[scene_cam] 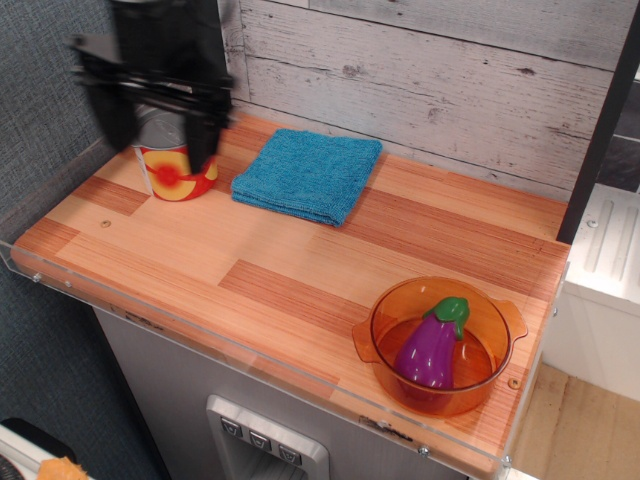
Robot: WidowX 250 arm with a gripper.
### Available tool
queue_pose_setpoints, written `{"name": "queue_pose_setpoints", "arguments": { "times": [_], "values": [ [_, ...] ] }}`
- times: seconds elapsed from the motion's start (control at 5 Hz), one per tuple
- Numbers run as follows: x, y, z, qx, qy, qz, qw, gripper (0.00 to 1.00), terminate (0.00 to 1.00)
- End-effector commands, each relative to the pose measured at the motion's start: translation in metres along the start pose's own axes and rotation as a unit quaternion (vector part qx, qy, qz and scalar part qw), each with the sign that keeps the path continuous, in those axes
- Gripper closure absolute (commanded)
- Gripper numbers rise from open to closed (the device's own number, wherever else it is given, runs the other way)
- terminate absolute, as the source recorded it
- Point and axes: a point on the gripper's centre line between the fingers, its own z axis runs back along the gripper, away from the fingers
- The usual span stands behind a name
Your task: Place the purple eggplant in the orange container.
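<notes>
The purple eggplant (pixel 430 346) with its green stem cap lies inside the orange container (pixel 383 322), a round translucent pot at the front right corner of the wooden table. My gripper (pixel 157 130) is far away at the back left, blurred by motion, hanging over the tin can. Its two dark fingers are spread apart and hold nothing.
A red-and-yellow tin can (pixel 176 166) stands at the back left, partly behind the gripper. A folded blue cloth (pixel 307 173) lies at the back middle. A clear plastic rim (pixel 250 345) runs along the table's front edge. A white plank wall (pixel 430 70) stands behind.
</notes>
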Motion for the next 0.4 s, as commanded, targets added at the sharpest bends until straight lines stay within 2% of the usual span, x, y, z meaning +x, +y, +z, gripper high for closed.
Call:
{"name": "queue_pose_setpoints", "arguments": {
  "times": [0.0, 0.2],
  "values": [
    [-0.0074, 0.0237, 0.0092, 0.012, -0.046, 0.023, 0.9986, 0.00, 0.00],
    [-0.0074, 0.0237, 0.0092, 0.012, -0.046, 0.023, 0.9986, 0.00, 1.00]
  ]
}}
